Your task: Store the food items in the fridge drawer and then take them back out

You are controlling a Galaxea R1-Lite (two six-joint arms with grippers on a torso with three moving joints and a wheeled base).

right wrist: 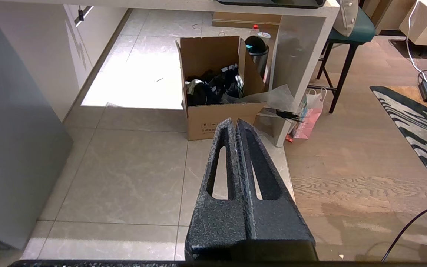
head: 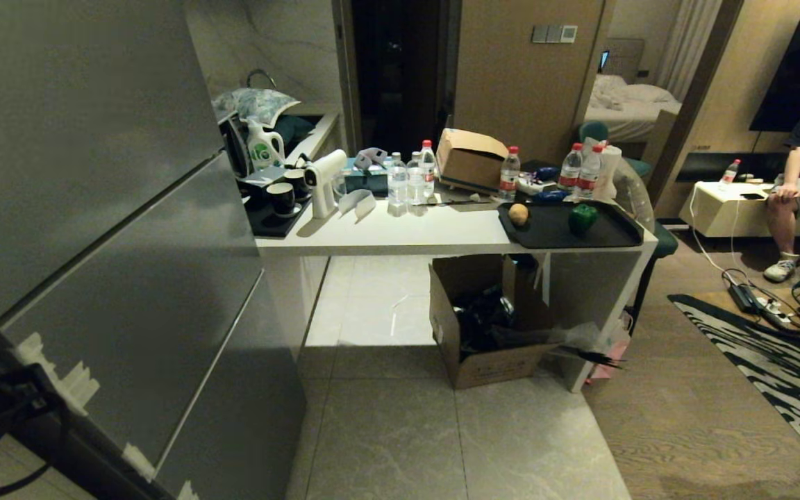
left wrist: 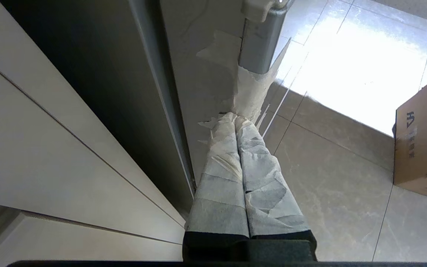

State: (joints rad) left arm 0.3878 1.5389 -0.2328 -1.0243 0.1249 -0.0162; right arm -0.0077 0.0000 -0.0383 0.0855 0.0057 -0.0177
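While the potato (head: 519,214) and the green bell pepper (head: 582,218) sit side by side on the black tray (head: 608,235) at the far right end of the white counter (head: 386,236), the fridge drawer is not in view: the grey fridge panels (head: 94,229) at the robot's left are shut. So the food lies well ahead and to the right, the fridge close on the left. Paper-wrapped, the left gripper (left wrist: 232,118) has its fingers pressed together, tips at the taped edge of a door panel (left wrist: 261,48), holding nothing. Parked low over the floor, the right gripper (right wrist: 234,122) is likewise closed and empty, pointing toward the cardboard box (right wrist: 217,111). Opening the fridge looks like the left arm's job.
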